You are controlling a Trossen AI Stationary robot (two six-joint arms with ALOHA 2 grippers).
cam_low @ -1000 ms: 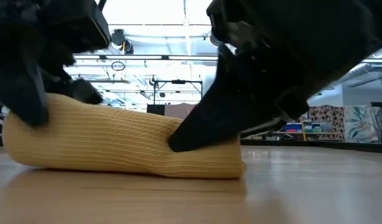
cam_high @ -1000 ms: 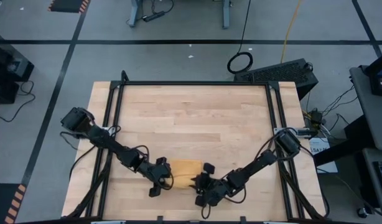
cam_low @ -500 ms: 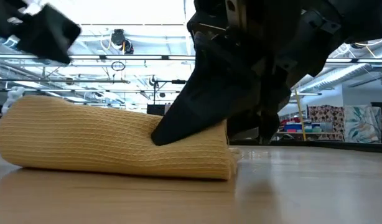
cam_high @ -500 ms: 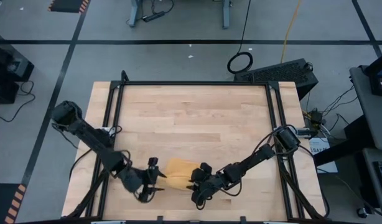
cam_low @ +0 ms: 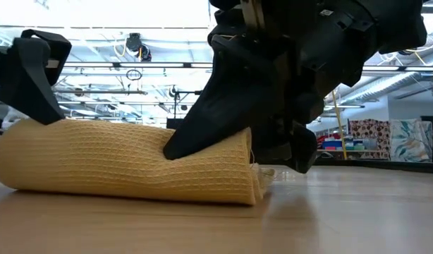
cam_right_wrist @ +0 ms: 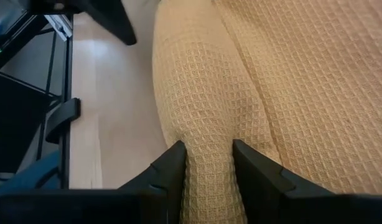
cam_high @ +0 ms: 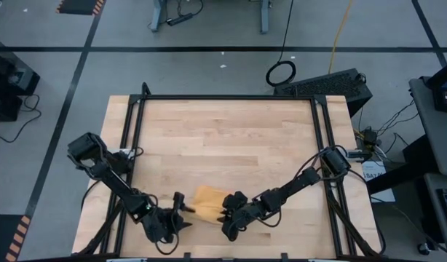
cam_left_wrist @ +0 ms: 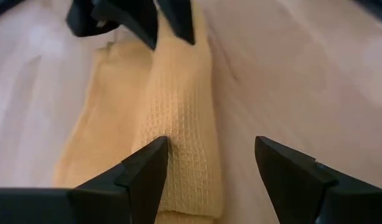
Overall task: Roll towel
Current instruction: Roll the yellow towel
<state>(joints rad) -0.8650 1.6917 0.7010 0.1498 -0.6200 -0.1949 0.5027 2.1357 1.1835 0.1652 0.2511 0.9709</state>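
Looking down from overhead, I see the towel (cam_high: pixel 209 202) sitting near the front edge of the wooden table (cam_high: pixel 223 138), a bit left of centre, bunched into a short fat roll with both arms crowded in on it.

My right gripper (cam_right_wrist: pixel 206 163) has its two fingers pinched around one end of the roll. In the right wrist view the waffle-weave cloth is squeezed into a ridge between the dark fingers (cam_right_wrist: pixel 169 171), so that one is clamped on the towel. From table height the same gripper (cam_low: pixel 202 137) presses down into the top of the roll near its right end, denting the fabric.

My left gripper (cam_left_wrist: pixel 209 168) is spread wide. The left wrist view shows one fingertip (cam_left_wrist: pixel 147 168) right at the near end of the roll and the other out over bare wood, so nothing is pinched between them. From above it sits just off the towel's left end (cam_high: pixel 178 211). In the low view one of its fingers (cam_low: pixel 33 77) stands at the left end of the roll, at or just behind the cloth; I can't tell if it's touching.

The roll lies flat on the wood, with a loose edge showing at its right end (cam_low: pixel 262 180).
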